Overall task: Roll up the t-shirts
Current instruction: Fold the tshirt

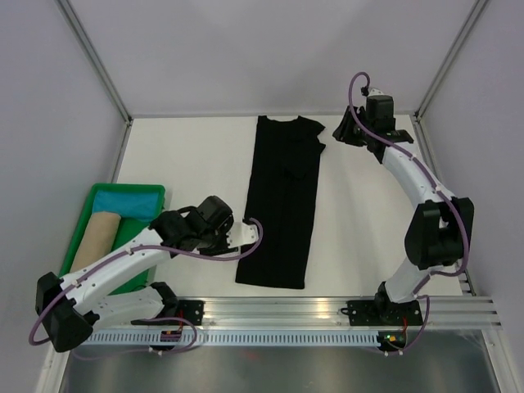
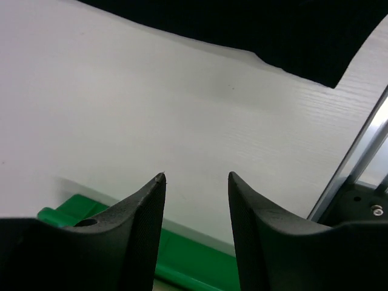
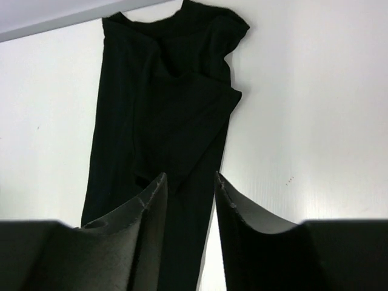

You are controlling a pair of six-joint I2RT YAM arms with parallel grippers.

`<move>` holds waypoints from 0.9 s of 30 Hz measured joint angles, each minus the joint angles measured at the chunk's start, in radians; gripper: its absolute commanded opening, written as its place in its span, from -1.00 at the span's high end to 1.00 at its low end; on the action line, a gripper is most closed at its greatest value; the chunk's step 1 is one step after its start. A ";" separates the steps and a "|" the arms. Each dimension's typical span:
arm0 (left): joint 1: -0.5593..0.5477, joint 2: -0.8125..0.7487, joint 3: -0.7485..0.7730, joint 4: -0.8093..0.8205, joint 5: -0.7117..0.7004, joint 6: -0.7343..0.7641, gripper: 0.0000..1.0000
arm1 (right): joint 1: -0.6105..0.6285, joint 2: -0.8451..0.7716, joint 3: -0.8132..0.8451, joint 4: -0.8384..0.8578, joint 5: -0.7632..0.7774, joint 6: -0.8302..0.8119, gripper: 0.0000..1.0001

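as far as the views show, rolling has not begun. the t-shirt (image 1: pixel 278 205) lies flat on the worktop (image 1: pixel 188 155), folded lengthwise into a narrow strip that runs from near the arms' bases toward the far wall, collar end farthest away. neither end shows any curl or turn of cloth. judgement: the preparatory fold is done and the whole roll is left to do.

left hand (image 1: pixel 244 236) sits low, just beside the near left corner of the strip; its wrist view shows the fingers spread, bare worktop between them and the cloth apart from them. right hand (image 1: pixel 340 131) hangs near the far right corner by the folded sleeve, fingers likewise spread and pinching nothing; the cloth seen through the gap lies beyond them.

a green tray (image 1: pixel 123 190) stands at the left edge, well apart from the strip, holding a tan roll (image 1: pixel 97 233) and a teal cloth (image 1: pixel 135 205). whether these are finished garments cannot be told. only one black shirt is visible.
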 measured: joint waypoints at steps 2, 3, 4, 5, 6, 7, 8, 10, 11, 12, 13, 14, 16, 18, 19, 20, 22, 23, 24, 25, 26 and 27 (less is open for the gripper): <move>0.000 -0.025 0.003 0.008 -0.032 0.019 -0.10 | -0.003 0.055 0.033 0.000 -0.016 0.000 0.27; 0.000 -0.026 0.015 0.014 -0.047 0.022 -0.11 | -0.006 0.098 0.051 0.006 -0.027 0.001 0.29; 0.000 -0.013 0.041 0.021 -0.062 0.024 -0.10 | -0.010 0.143 0.061 0.019 -0.039 0.010 0.29; 0.003 0.031 0.095 0.013 -0.071 0.024 -0.10 | -0.015 0.184 0.065 0.028 -0.053 0.024 0.31; 0.002 0.092 0.177 0.010 -0.081 0.024 -0.10 | -0.022 0.224 0.067 0.034 -0.065 0.036 0.31; 0.003 0.151 0.262 0.026 -0.087 0.024 -0.09 | -0.030 0.264 0.074 0.035 -0.076 0.050 0.31; 0.005 0.234 0.363 0.042 -0.089 0.024 -0.09 | -0.040 0.305 0.089 0.033 -0.082 0.063 0.30; 0.010 0.388 0.544 0.085 -0.091 0.025 -0.07 | -0.060 0.381 0.142 0.023 -0.093 0.085 0.25; 0.011 0.473 0.636 0.117 -0.092 0.025 -0.06 | -0.072 0.431 0.189 0.027 -0.100 0.098 0.19; 0.015 0.581 0.744 0.145 -0.091 0.026 -0.05 | -0.079 0.470 0.229 0.030 -0.109 0.111 0.17; 0.016 0.662 0.818 0.182 -0.089 0.026 -0.05 | -0.087 0.502 0.264 0.040 -0.120 0.121 0.15; 0.019 0.735 0.874 0.214 -0.087 0.025 -0.05 | -0.094 0.530 0.291 0.051 -0.130 0.132 0.14; 0.023 0.851 0.930 0.281 -0.076 0.023 -0.08 | -0.099 0.573 0.327 0.073 -0.151 0.151 0.14; 0.026 0.941 0.937 0.335 -0.052 0.019 -0.10 | -0.097 0.604 0.340 0.097 -0.171 0.167 0.14; 0.027 0.979 0.939 0.348 -0.038 0.016 -0.11 | -0.095 0.618 0.341 0.106 -0.182 0.174 0.14; 0.028 1.015 0.942 0.360 -0.025 0.014 -0.11 | -0.092 0.632 0.342 0.111 -0.190 0.177 0.14; 0.028 1.076 0.959 0.372 -0.002 0.011 -0.11 | -0.084 0.658 0.344 0.120 -0.205 0.184 0.19; 0.028 1.108 0.978 0.379 0.005 0.010 -0.11 | -0.079 0.671 0.346 0.124 -0.208 0.185 0.23; 0.028 1.137 0.996 0.389 0.016 0.010 -0.11 | -0.074 0.681 0.347 0.130 -0.210 0.188 0.28; 0.028 1.161 1.012 0.399 0.024 0.009 -0.11 | -0.071 0.689 0.348 0.139 -0.221 0.194 0.39; 0.028 1.182 1.028 0.409 0.027 0.008 -0.11 | -0.068 0.690 0.350 0.142 -0.218 0.195 0.44; 0.028 1.199 1.041 0.417 0.029 0.005 -0.11 | -0.067 0.691 0.350 0.144 -0.218 0.198 0.48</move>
